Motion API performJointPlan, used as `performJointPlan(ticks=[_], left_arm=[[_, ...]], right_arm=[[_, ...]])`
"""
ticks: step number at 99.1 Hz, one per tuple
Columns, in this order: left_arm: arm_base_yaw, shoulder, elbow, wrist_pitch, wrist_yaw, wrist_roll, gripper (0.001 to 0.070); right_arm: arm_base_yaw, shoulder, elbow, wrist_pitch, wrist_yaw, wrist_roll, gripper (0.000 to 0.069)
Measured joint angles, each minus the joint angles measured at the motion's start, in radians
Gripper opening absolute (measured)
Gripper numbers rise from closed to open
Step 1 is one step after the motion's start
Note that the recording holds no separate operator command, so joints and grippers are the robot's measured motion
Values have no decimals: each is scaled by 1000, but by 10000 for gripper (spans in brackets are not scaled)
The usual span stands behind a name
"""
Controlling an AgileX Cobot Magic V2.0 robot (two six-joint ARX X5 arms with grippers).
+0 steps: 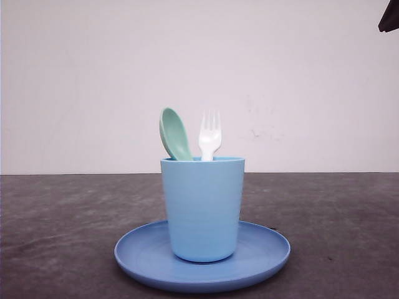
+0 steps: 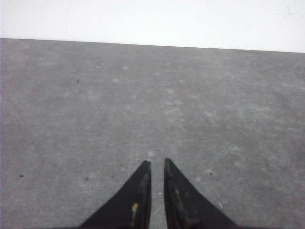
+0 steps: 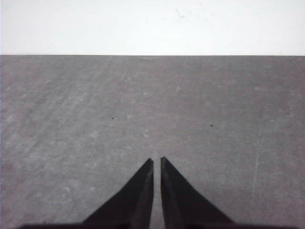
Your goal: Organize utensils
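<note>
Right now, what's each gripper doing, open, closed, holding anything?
Left gripper: closed, holding nothing.
Right gripper: closed, holding nothing.

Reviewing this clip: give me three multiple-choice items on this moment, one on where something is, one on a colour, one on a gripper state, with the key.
1. Where is the fork?
A. lying on the plate
B. standing in the cup
C. on the bare table

2. What colour is the spoon?
A. mint green
B. red
C. black

3. How does the left gripper stand?
A. clamped on the fork
B. wide open
C. shut, holding nothing

Key: 1 B, its tines rise above the rim of the cup, which stands on the plate. 2 A, the bowl beside the fork is pale green. 3 C, its fingertips nearly meet over bare table.
</note>
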Motion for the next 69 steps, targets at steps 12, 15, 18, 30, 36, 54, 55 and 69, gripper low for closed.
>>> performJointPlan(ticks=[12,15,18,30,36,54,55,69], left_arm=[[0,0,0,0,0,0,24],[0,0,0,0,0,0,24],[0,0,0,0,0,0,24],[0,0,0,0,0,0,24],[0,0,0,0,0,0,24],[0,0,0,0,0,0,24],[0,0,0,0,0,0,24],[0,0,0,0,0,0,24]], right_arm=[[-8,-1,0,-1,18,-7,27],[-16,-7,-2,-3,19,-14,27],[-29,-19,-8,-2,18,-26,27],[-80,-115,-78,-21,7,-48,26],[-104,-172,-134,-25,2,-54,26],[-166,-364,-320,-29,-5,-60,26],[-167,-376,-330,-29,-4,-60,26],[-175,-529,-456,-23,13,-63,26]])
